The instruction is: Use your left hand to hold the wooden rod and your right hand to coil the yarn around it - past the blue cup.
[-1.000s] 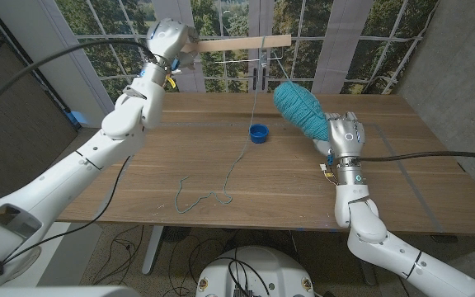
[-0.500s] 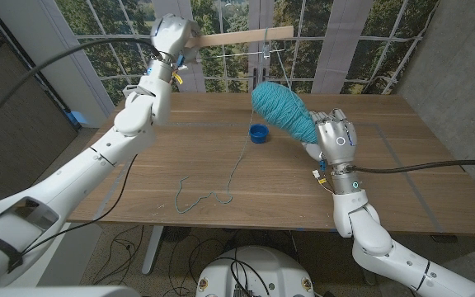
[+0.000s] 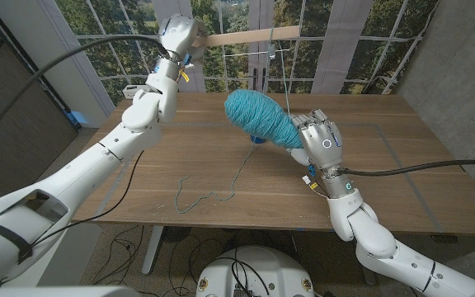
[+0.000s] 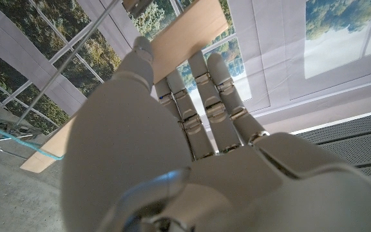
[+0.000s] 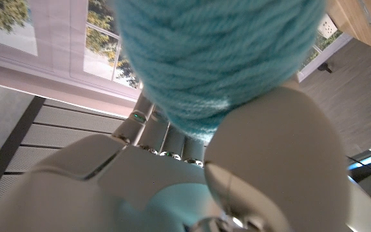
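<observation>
The right hand (image 3: 320, 142) is clamped around one end of the teal yarn ball (image 3: 258, 118), whose long axis tilts up and away toward ten o'clock from the hand. In the right wrist view the ball (image 5: 218, 58) bulges out over the right hand (image 5: 237, 174), wrapped snugly by it. Out at roughly eleven o'clock from that hand, high over the far edge of the table (image 3: 402, 165), the left hand (image 3: 180, 35) is closed on the wooden rod (image 3: 250, 38), holding it by its left end so the rod runs nearly level toward three o'clock. The left wrist view shows the left hand (image 4: 192, 142) with its fingers (image 4: 201, 90) laid across the flat face of the rod (image 4: 179, 45).

A thin strand (image 3: 277, 58) already hangs from the rod near its free end, so the next turn, I'd judge, needs the ball carried up toward twelve o'clock and around that end. The right hand is plainly the nearer one.

The blue cup (image 3: 257, 140) is almost wholly hidden behind the ball; only a sliver peeks beneath it. Loose yarn (image 3: 204, 196) trails on the table at about eight o'clock from the right hand. The strand leaves the ball close to the right hand and runs up to the rod.
</observation>
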`<action>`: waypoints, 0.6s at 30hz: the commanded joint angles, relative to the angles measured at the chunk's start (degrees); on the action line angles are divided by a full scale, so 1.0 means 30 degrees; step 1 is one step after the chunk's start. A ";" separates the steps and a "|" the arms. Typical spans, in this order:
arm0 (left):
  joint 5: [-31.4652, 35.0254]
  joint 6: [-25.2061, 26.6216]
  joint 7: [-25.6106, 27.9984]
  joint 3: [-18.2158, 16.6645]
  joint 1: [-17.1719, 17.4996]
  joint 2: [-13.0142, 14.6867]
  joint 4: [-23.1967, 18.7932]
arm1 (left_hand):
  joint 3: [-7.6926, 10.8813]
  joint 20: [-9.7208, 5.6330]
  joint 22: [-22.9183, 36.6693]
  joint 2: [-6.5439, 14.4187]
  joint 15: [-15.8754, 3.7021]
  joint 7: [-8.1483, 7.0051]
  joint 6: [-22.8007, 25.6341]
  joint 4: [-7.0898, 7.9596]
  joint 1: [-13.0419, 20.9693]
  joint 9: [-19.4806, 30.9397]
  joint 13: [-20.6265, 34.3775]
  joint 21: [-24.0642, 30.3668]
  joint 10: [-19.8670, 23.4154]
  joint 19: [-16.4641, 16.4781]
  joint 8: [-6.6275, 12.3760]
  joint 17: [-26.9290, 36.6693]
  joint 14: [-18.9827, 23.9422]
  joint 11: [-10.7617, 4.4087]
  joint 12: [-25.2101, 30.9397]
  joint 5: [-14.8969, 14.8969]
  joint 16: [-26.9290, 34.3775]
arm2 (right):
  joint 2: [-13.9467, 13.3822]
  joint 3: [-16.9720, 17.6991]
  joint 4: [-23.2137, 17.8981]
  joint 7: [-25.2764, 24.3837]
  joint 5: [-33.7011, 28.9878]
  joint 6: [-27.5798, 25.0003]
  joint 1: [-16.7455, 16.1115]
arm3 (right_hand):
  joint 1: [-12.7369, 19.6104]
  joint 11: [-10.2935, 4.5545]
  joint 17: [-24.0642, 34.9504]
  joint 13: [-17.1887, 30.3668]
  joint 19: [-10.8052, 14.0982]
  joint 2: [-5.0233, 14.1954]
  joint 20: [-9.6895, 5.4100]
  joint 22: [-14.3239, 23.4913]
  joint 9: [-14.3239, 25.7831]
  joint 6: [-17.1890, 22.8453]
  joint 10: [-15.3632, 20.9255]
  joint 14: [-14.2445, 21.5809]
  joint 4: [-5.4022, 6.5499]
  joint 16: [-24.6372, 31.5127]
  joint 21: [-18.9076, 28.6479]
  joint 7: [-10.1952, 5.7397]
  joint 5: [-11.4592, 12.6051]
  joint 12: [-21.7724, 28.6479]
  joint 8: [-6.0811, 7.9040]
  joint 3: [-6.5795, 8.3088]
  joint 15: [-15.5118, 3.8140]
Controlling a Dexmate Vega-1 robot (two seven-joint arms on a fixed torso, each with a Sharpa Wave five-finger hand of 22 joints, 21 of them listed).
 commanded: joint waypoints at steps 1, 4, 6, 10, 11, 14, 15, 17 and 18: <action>-0.0133 -0.0286 -0.0644 0.0528 -0.0586 -0.0018 0.0419 | 0.0078 -0.2402 0.0014 0.2077 -0.4083 -0.0549 0.0595 0.0013 0.1936 0.0516 0.0098 0.0123 0.0125 -0.0104 0.0109 0.0091 0.2933 -0.0003 -0.0062 0.0895 0.0072 | -0.0122 0.0444 -0.0708 -0.1091 -0.1334 0.2262 0.0332 | 0.4950 -0.1761 0.0011 0.0152 -0.0054 0.4757 -0.2996 0.0030 0.0057 0.2644 0.1801 0.1206 0.0143 -0.0063 0.0089 -0.2696 0.0081 0.0002 0.0032 0.0041 -0.2452; -0.0192 -0.0562 -0.0694 0.0646 -0.0755 -0.0029 0.0574 | 0.0069 -0.2399 0.0011 0.2073 -0.4086 -0.0598 0.0620 0.0015 0.1935 0.0514 0.0116 0.0139 0.0121 -0.0123 0.0122 0.0100 0.2937 -0.0012 -0.0084 0.0891 0.0054 | -0.0122 0.0436 -0.0756 -0.1109 -0.1664 0.2968 0.0709 | 0.4948 -0.1772 0.0016 0.0170 -0.0064 0.4758 -0.2995 0.0030 0.0089 0.2621 0.1791 0.1220 0.0157 -0.0089 0.0092 -0.2712 0.0090 -0.0011 0.0029 0.0022 -0.2449; -0.0143 -0.0777 -0.0800 0.0777 -0.0916 0.0003 0.0679 | 0.0065 -0.2398 0.0008 0.2069 -0.4084 -0.0584 0.0621 0.0017 0.1933 0.0512 0.0124 0.0140 0.0138 -0.0139 0.0123 0.0104 0.2936 -0.0016 -0.0087 0.0890 0.0045 | -0.0108 0.0429 -0.0698 -0.1092 -0.1883 0.3431 0.1028 | 0.4949 -0.1724 0.0019 0.0169 -0.0075 0.4762 -0.3002 0.0031 0.0113 0.2608 0.1800 0.1229 0.0165 -0.0108 0.0094 -0.2734 0.0098 -0.0022 0.0029 0.0011 -0.2450; -0.0127 -0.0987 -0.0738 0.0904 -0.1079 -0.0097 0.0875 | 0.0047 -0.2399 0.0001 0.2055 -0.4082 -0.0615 0.0635 0.0020 0.1931 0.0505 0.0135 0.0165 0.0148 -0.0187 0.0135 0.0118 0.2909 -0.0086 -0.0142 0.0889 -0.0006 | -0.0118 0.0472 -0.0722 -0.0750 -0.2193 0.4289 0.1669 | 0.4954 -0.1743 0.0031 0.0132 -0.0096 0.4768 -0.3002 0.0031 0.0164 0.2582 0.1824 0.1272 0.0188 -0.0157 0.0102 -0.2730 0.0120 -0.0079 0.0020 -0.0027 -0.2453; -0.0190 -0.1095 -0.0759 0.0908 -0.1102 -0.0079 0.0894 | 0.0042 -0.2396 0.0000 0.2053 -0.4081 -0.0658 0.0622 0.0024 0.1926 0.0504 0.0126 0.0169 0.0165 -0.0199 0.0132 0.0121 0.2905 -0.0084 -0.0154 0.0889 -0.0018 | -0.0129 0.0481 -0.0744 -0.0640 -0.2292 0.4489 0.1835 | 0.4966 -0.1731 0.0037 0.0124 -0.0103 0.4770 -0.3004 0.0032 0.0164 0.2607 0.1843 0.1280 0.0190 -0.0179 0.0106 -0.2736 0.0129 -0.0092 0.0019 -0.0038 -0.2458; -0.0305 -0.1315 -0.0655 0.0944 -0.1109 -0.0109 0.1029 | 0.0034 -0.2394 -0.0003 0.2054 -0.4080 -0.0659 0.0635 0.0032 0.1920 0.0500 0.0141 0.0181 0.0172 -0.0221 0.0139 0.0127 0.2900 -0.0074 -0.0172 0.0890 -0.0038 | -0.0097 0.0500 -0.0800 -0.0373 -0.2588 0.5045 0.2347 | 0.4959 -0.1764 0.0040 0.0159 -0.0111 0.4762 -0.3003 0.0032 0.0180 0.2607 0.1875 0.1274 0.0201 -0.0205 0.0110 -0.2743 0.0135 -0.0074 0.0018 -0.0057 -0.2453; -0.0360 -0.1452 -0.0693 0.0970 -0.1121 -0.0069 0.1058 | 0.0032 -0.2397 -0.0003 0.2056 -0.4080 -0.0639 0.0619 0.0034 0.1922 0.0499 0.0145 0.0191 0.0201 -0.0231 0.0135 0.0131 0.2900 -0.0090 -0.0177 0.0891 -0.0050 | -0.0062 0.0497 -0.0796 -0.0334 -0.2781 0.5154 0.2512 | 0.4962 -0.1791 0.0041 0.0171 -0.0112 0.4764 -0.3004 0.0033 0.0185 0.2641 0.1876 0.1276 0.0203 -0.0212 0.0112 -0.2745 0.0138 -0.0072 0.0032 -0.0060 -0.2456; -0.0378 -0.1588 -0.0632 0.1033 -0.1124 -0.0092 0.1164 | 0.0026 -0.2396 -0.0005 0.2058 -0.4081 -0.0635 0.0616 0.0037 0.1921 0.0496 0.0150 0.0201 0.0182 -0.0249 0.0137 0.0137 0.2905 -0.0077 -0.0206 0.0892 -0.0064 | -0.0001 0.0530 -0.0845 -0.0195 -0.3079 0.5351 0.2823 | 0.4962 -0.1741 0.0045 0.0176 -0.0116 0.4772 -0.3004 0.0034 0.0186 0.2641 0.1865 0.1283 0.0213 -0.0230 0.0117 -0.2743 0.0144 -0.0086 0.0023 -0.0071 -0.2455; -0.0390 -0.1643 -0.0666 0.1059 -0.1133 -0.0086 0.1175 | 0.0023 -0.2395 -0.0004 0.2060 -0.4083 -0.0656 0.0630 0.0039 0.1922 0.0495 0.0168 0.0211 0.0156 -0.0256 0.0144 0.0141 0.2911 -0.0122 -0.0222 0.0892 -0.0071 | 0.0027 0.0556 -0.0863 -0.0195 -0.3217 0.5451 0.2978 | 0.4960 -0.1747 0.0047 0.0190 -0.0120 0.4772 -0.3006 0.0034 0.0187 0.2636 0.1846 0.1284 0.0218 -0.0239 0.0118 -0.2746 0.0146 -0.0092 0.0017 -0.0078 -0.2453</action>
